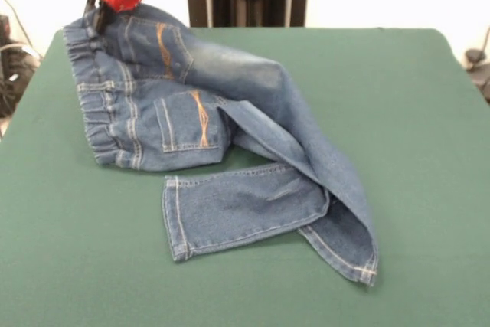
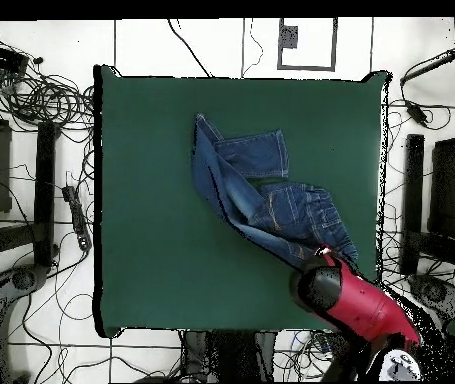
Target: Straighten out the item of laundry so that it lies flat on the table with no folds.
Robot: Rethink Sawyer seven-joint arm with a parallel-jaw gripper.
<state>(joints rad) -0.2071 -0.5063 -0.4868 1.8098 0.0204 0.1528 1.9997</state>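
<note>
Front view: soft, limp jeans [image 1: 230, 151] were seen lifted at the waistband by the claw [image 1: 99, 14], apparently clamped there.

Gripper [image 1: 98, 17] visible at the waistband in front view, hidden under arm [image 2: 356, 300] overhead; fingers unreadable. One leg of jeans [image 1: 230, 151] partly buried under the other.
</note>
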